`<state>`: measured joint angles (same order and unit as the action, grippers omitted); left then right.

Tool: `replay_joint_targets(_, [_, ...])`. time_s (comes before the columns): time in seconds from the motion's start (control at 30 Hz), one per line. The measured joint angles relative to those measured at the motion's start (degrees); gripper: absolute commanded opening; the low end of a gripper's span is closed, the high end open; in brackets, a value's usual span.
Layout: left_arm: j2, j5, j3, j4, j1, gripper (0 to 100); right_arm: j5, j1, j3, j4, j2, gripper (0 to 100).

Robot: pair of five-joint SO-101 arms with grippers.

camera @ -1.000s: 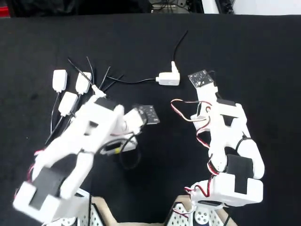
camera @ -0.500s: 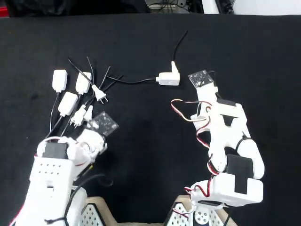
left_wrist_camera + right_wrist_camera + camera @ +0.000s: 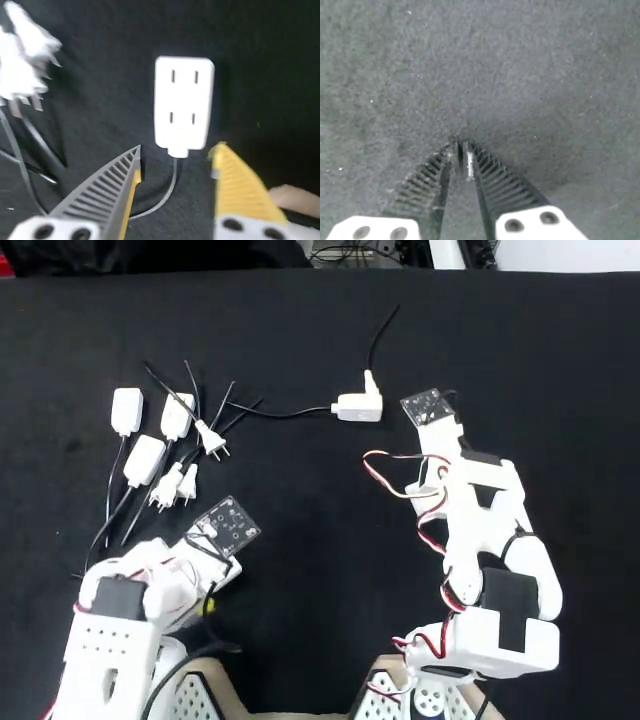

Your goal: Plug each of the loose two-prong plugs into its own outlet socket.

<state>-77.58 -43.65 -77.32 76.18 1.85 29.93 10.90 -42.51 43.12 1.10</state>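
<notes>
Two-prong plugs (image 3: 185,483) lie loose in a small cluster at the left of the high view, with thin black cords fanning toward the top of the frame. Three white outlet sockets (image 3: 143,460) sit just left of them. A fourth outlet (image 3: 357,407) lies well apart near the upper middle of the black table (image 3: 300,340).

In the left wrist view, a white outlet block (image 3: 184,102) with two pairs of slots lies just beyond the left gripper (image 3: 177,149). Its fingers are spread wide and grasp nothing, and the block's cord curls back between them. Blurred white plugs show at the upper left of that frame.

The right gripper (image 3: 460,147) has its fingers pressed together with nothing between them, over bare black cloth. In the high view the right arm (image 3: 480,520) stands at the right, with its tip near the fourth outlet.
</notes>
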Motion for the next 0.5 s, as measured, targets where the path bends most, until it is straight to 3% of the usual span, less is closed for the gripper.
replay_joint_targets(0.13, [-7.8, 0.0, 1.3, 3.8, -0.8, 31, 0.0, 0.0, 0.0, 0.0, 0.0, 3.2])
replay_joint_targets(0.27, [-15.9, 5.0, 8.9, 6.5, -10.4, 31, 0.0, -1.9, 0.0, 2.0, -3.9, 3.2])
replay_joint_targets(0.37, [-21.2, 8.2, 11.3, 6.6, -18.7, 31, 0.0, -8.3, 0.0, 4.3, -8.4, 3.2])
replay_joint_targets(0.5, [-23.1, 12.7, 4.5, 1.9, -20.7, 31, -0.7, -20.7, 4.1, 7.9, -10.6, 3.4])
